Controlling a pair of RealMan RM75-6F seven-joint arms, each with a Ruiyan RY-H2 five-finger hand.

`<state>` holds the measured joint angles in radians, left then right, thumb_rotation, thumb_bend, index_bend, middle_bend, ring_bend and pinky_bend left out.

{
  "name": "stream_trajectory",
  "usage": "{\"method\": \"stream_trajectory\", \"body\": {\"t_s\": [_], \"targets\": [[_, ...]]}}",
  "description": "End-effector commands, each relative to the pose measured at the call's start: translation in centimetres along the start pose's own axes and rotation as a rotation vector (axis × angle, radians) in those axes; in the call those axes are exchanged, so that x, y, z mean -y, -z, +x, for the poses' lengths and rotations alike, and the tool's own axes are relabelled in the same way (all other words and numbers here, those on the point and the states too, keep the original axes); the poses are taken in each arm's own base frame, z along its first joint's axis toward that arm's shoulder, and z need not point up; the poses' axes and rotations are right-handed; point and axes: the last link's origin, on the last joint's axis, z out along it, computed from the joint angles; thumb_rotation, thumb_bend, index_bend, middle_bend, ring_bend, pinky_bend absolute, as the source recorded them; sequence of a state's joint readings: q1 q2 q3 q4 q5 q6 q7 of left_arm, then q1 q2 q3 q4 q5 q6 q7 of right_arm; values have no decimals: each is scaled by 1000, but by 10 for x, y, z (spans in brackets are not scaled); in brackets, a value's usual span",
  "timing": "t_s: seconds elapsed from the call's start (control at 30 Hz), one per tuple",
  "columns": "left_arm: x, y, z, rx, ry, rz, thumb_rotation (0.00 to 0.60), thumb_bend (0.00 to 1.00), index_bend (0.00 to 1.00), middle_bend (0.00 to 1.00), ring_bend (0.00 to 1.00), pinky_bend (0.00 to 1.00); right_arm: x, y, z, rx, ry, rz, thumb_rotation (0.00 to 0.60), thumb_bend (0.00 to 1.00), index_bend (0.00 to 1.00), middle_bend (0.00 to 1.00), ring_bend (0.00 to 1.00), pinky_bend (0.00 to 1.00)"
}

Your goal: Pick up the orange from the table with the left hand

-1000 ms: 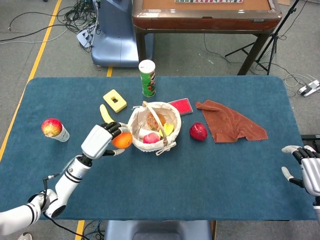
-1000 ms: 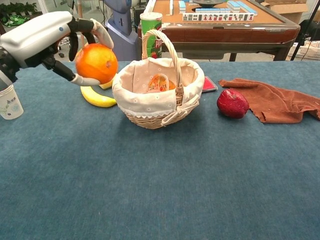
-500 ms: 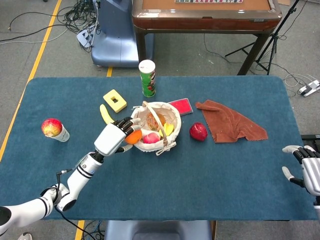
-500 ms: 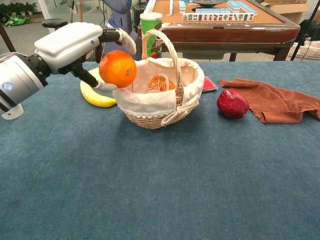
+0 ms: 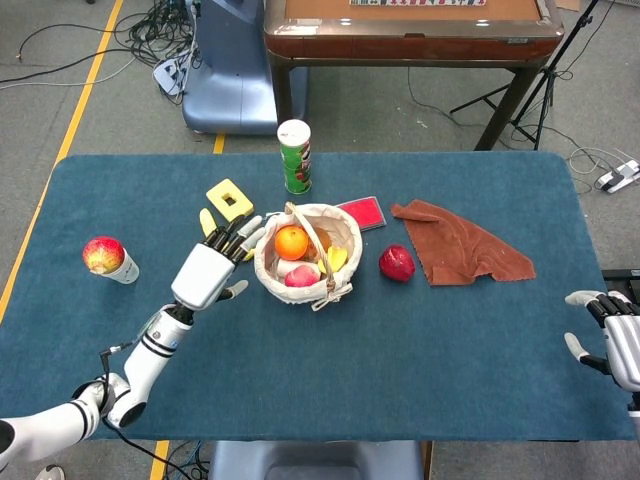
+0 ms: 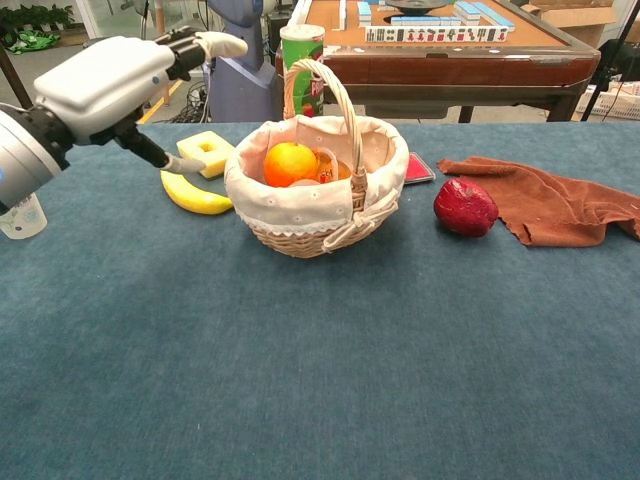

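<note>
The orange (image 5: 291, 242) (image 6: 290, 163) lies inside the wicker basket (image 5: 270, 270) (image 6: 300, 215), beside the other fruit there. My left hand (image 5: 204, 272) (image 6: 110, 78) hovers just left of the basket, open, its fingers spread and pointing toward the rim, holding nothing. My right hand (image 5: 615, 340) hovers at the table's right edge in the head view, fingers slightly curled and empty; the chest view does not show it.
A banana (image 6: 195, 195) and a yellow block (image 5: 229, 200) lie behind my left hand. A green can (image 5: 295, 155), a red card (image 5: 362, 212), a red fruit (image 5: 396, 263) and a brown cloth (image 5: 460, 243) sit around the basket. An apple on a cup (image 5: 105, 257) stands far left.
My left hand carried the orange rightward over the basket, let it go inside, and drew back to the left with fingers spread. The right hand has not moved.
</note>
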<state>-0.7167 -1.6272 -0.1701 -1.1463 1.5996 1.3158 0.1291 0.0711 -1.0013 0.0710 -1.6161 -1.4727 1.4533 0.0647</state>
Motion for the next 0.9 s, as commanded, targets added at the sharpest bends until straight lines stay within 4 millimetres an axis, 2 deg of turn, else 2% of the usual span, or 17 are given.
{"method": "stream_trajectory", "body": {"t_s": [0.03,0.3,0.7,0.9], "targets": [[14,22,3,51,-40,65,600,188,88,0,0,220,0,0,0,-1,-2,-1,600,293,350,321,329,403],[34,83,18,188,-81,222,600,188,119,0,9,220,-2,-1,-1,5,0,-2,600,292,350,321,329,403],[46,161,52,253,-100,445,600,188,119,0,9,221,1,-7,-1,8,2,9,600,293,350,321,329,403],[47,186,65,270,-120,526,600,189,119,0,9,221,4,-9,-3,13,1,24,600,293,350,321,329,403]]}}
